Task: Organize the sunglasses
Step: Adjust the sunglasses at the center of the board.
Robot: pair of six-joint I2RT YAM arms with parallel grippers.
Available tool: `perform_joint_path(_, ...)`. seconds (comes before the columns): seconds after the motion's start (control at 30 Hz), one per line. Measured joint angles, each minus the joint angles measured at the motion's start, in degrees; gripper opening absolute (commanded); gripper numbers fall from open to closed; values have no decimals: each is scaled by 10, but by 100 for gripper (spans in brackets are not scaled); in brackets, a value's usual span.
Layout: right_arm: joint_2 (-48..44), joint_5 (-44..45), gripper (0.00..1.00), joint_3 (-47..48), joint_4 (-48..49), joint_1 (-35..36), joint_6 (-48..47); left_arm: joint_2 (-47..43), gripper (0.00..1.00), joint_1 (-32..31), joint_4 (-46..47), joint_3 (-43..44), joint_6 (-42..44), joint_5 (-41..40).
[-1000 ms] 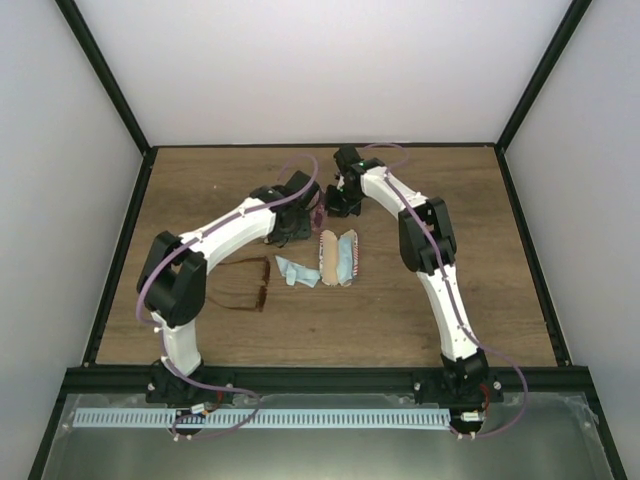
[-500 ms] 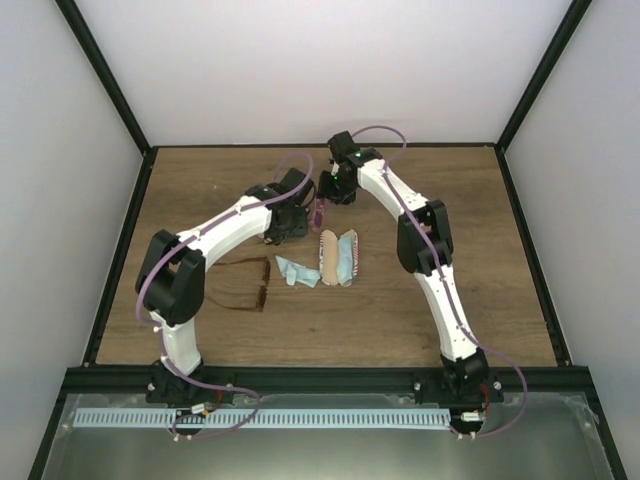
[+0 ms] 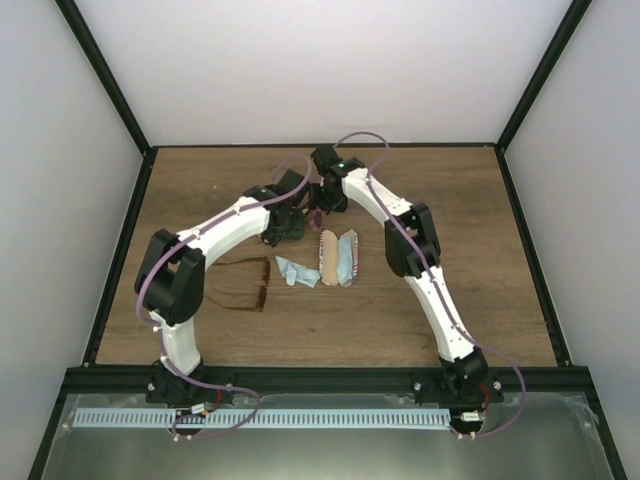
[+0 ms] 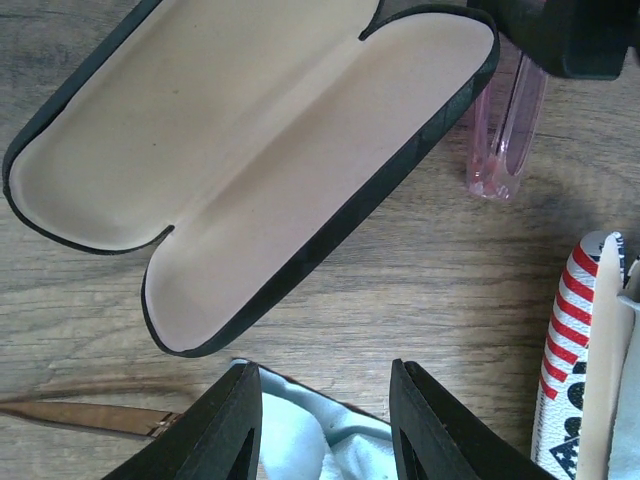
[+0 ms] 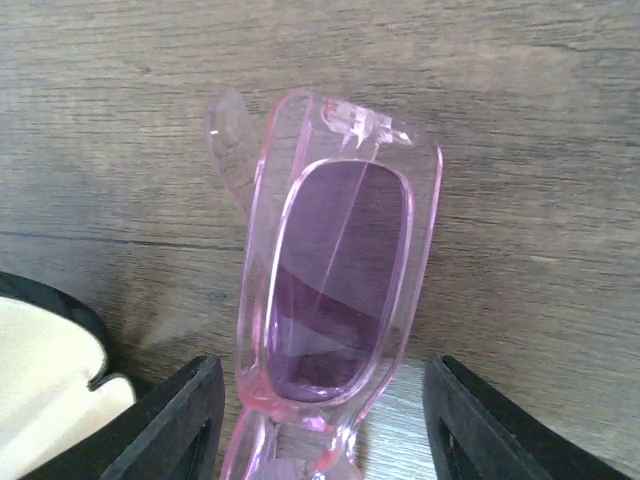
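Overall: a wooden desk (image 3: 450,250) in a white-walled booth, with two white arms reaching from the near edge toward the middle of the far half.
Sunglasses: the thin brown pair (image 3: 246,285) lies flat on the desk, left of centre, just near of the left arm's forearm. It is well apart from both hands. In the left wrist view only one brown temple (image 4: 90,415) shows, at the bottom left corner.
Left hand: the left hand (image 4: 325,375) hangs over the desk with its fingers (image 4: 235,430) spread apart and nothing between them. It sits just near of the black case, and the cloth shows below it.
Right hand: the right hand (image 5: 320,370) is spread wide, with one finger (image 5: 170,420) on each side of the pink glasses. I cannot tell whether the fingers touch the frame.
Black case: the open black case (image 4: 250,140) has a cream lining, lies empty with its inside facing up, and sits at a slant on the desk.
Pink glasses: the clear pink glasses (image 5: 340,290), with purple lenses, lie folded on the desk just beside one end of the black case.
Cloth: a pale blue cloth (image 3: 297,272) lies crumpled between the sunglasses and the striped case.
Striped case: a red-and-white striped case (image 3: 328,257) lies near the centre, nearer the arm bases than the pink glasses.
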Motion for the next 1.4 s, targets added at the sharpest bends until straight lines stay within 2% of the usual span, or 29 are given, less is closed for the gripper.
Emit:
perform_joint_path(0.3, 12, 62, 36, 14, -10, 1, -14, -10, 38, 12, -1, 0, 13, 1)
perform_joint_path(0.5, -6, 65, 22, -15, -6, -9, -9, -13, 38, 16, -2, 1, 13, 10)
perform_joint_path(0.67, -24, 62, 18, -33, -7, -23, -7, -12, 38, 16, -3, 9, 12, 17)
perform_joint_path(0.9, -59, 1, 9, -90, 18, -55, 6, -9, 38, 17, 1, 11, 1, 31)
perform_joint_path(1.13, -66, -53, 6, -111, 38, -83, 10, 2, 38, 17, 5, 19, -7, 43)
perform_joint_path(1.4, -120, -147, 1, -231, 122, -117, 16, 71, 38, 17, 10, 127, -9, 85)
